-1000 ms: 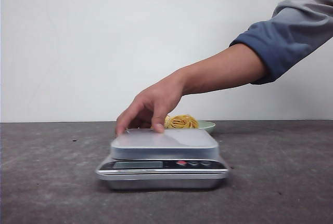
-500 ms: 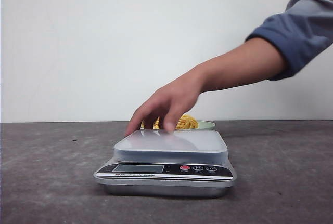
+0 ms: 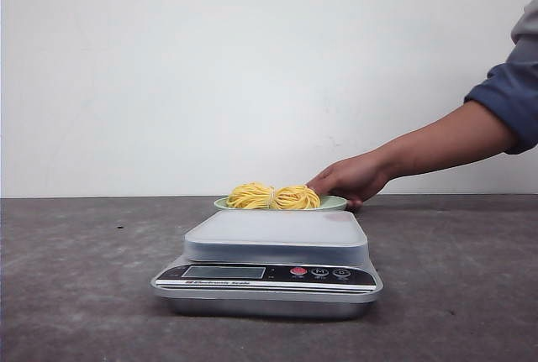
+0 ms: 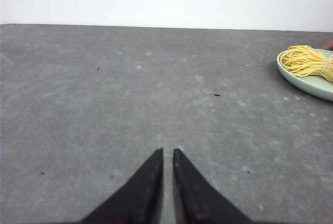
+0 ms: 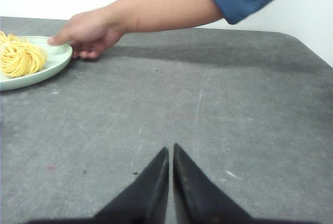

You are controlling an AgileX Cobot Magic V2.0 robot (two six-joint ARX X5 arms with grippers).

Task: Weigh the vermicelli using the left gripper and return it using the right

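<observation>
The person's arm (image 3: 437,139) has drawn back from the scale (image 3: 269,261), where it was touching the weighing platform a moment ago, and now reaches behind it to the pale green plate (image 3: 332,203). Its fingers rest at the plate's rim, on the side towards the robot's right. The platform of the scale is bare.

The vermicelli (image 3: 274,197) lies on that plate, a yellow coil cinched round its middle by a thin whitish band, behind the scale and apart from it on the grey counter (image 3: 76,278).

By the look of it, the task itself has not begun: this is still the setting-out of the scene, with the weighing step ahead.

The left hand (image 4: 167,154) hangs low over bare counter, its two dark fingers drawn nearly together with only a slit between them, holding nothing. The right hand (image 5: 170,151) is much the same, fingers all but touching and empty.

In the left wrist view the vermicelli sits well apart from the left hand, off towards the robot's right and further forward. In the right wrist view it is well apart too, off towards the robot's left.

The next move probably calls for the left hand to spread its fingers, travel to the plate once the person's arm is clear, and close on the bundle near its tied middle.
</observation>
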